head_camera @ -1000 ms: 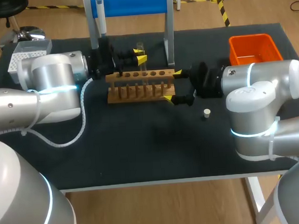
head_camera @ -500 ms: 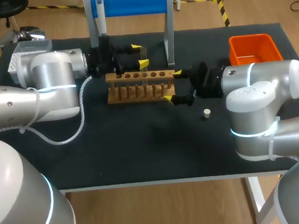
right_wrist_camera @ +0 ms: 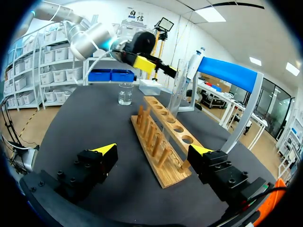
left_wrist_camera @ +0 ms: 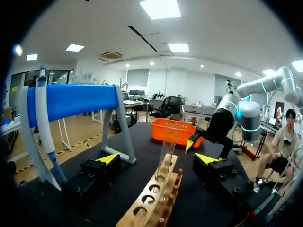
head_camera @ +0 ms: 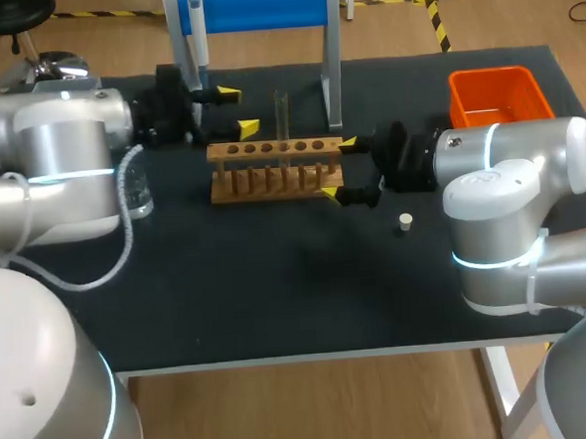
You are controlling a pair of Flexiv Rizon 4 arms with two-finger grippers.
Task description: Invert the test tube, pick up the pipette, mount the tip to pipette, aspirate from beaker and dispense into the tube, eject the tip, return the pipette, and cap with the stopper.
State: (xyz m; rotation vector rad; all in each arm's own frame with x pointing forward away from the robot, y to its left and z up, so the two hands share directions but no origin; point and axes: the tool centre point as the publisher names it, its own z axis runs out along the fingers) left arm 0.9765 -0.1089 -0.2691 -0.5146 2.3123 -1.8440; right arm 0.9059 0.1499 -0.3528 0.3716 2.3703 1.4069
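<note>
Desk, black, carrying all items. Left arm, entering from the left; left fingers spread apart and empty, held above the desk by the rack's left end. Right arm, entering from the right; right fingers spread apart, one either side of the rack's right end, gripping nothing. Stand, blue bar, at the rear; pipette hanging at its left post. Rack, wooden, centre. Bin, orange, rear right. Beaker, clear, left of the rack, beside the left arm. Test tube, clear, upright in a hole near the rack's middle. Stopper, pale, on the desk right of the rack.
</note>
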